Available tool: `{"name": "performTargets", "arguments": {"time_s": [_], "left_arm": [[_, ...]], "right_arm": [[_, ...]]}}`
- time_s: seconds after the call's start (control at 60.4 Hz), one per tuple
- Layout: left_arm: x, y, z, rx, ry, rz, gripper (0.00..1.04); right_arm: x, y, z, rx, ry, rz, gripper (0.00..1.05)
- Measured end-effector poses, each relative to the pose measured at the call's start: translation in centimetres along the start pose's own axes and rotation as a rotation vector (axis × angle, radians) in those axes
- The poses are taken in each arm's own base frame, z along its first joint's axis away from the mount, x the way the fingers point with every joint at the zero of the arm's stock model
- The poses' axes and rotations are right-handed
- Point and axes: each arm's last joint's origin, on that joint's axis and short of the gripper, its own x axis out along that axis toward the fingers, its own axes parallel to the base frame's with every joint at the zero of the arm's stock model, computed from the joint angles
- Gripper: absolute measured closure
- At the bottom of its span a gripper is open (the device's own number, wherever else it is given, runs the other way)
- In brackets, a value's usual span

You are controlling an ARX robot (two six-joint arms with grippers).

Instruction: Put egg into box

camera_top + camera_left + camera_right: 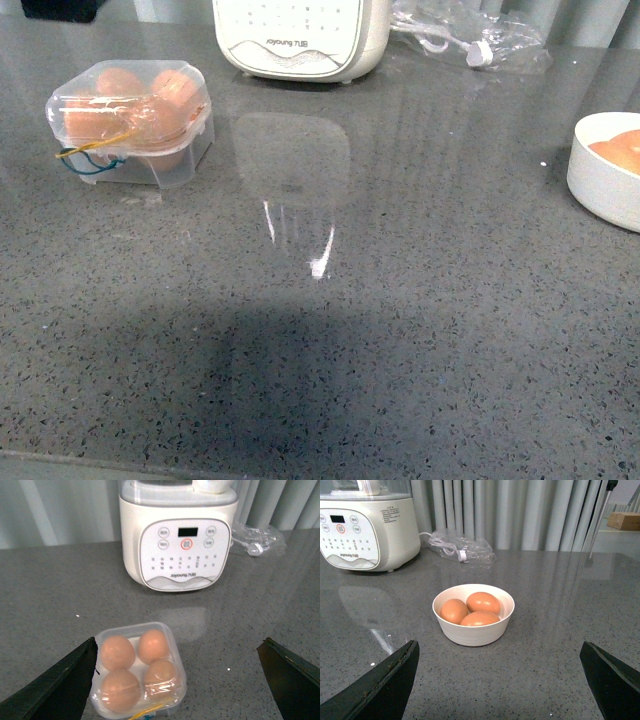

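Left claw (177,680) spread wide, empty, over the box (140,675); right claw (497,680) likewise spread.

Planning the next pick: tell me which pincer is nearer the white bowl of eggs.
Right. The right pincer hangs open facing the white bowl, which holds three eggs. The left pincer is open over the box, across the counter.

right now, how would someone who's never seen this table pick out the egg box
Start at the big white appliance at the back of the grey speckled counter. Left of it and nearer stands the small clear plastic egg box, lid closed, four orange-brown eggs inside. Unlike the round white bowl of eggs far right, it is see-through, squarish and lidded, with yellow and blue bands.
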Motion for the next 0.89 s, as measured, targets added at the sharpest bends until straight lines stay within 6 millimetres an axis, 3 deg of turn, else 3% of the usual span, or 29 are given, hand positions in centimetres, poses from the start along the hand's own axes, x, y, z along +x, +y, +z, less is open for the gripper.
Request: {"name": "performTargets", "arguments": {"time_s": [0.099, 0.331, 0.513, 0.596, 0.894], "left_arm": [[-1.6, 0.0, 0.7, 0.027, -0.041, 0.02, 0.07], [-7.7, 0.8, 1.1, 0.083, -0.066, 0.081, 0.07], [-10.0, 1.3, 0.0, 0.104, -0.044, 0.139, 0.08], [-10.8, 1.5, -1.1, 0.028, -0.089, 0.232, 0.23], [-12.5, 2.3, -5.8, -0.048, -0.086, 0.249, 0.79]], "right_arm": [[0.0, 0.0, 0.0, 0.0, 0.0, 0.0, 0.07], [0.0, 0.0, 0.0, 0.0, 0.0, 0.0, 0.07], [0.0, 0.0, 0.0, 0.0, 0.0, 0.0, 0.07], [0.0, 0.0, 0.0, 0.0, 0.0, 0.0, 0.07], [0.0, 0.0, 0.0, 0.0, 0.0, -0.001, 0.07]]}}
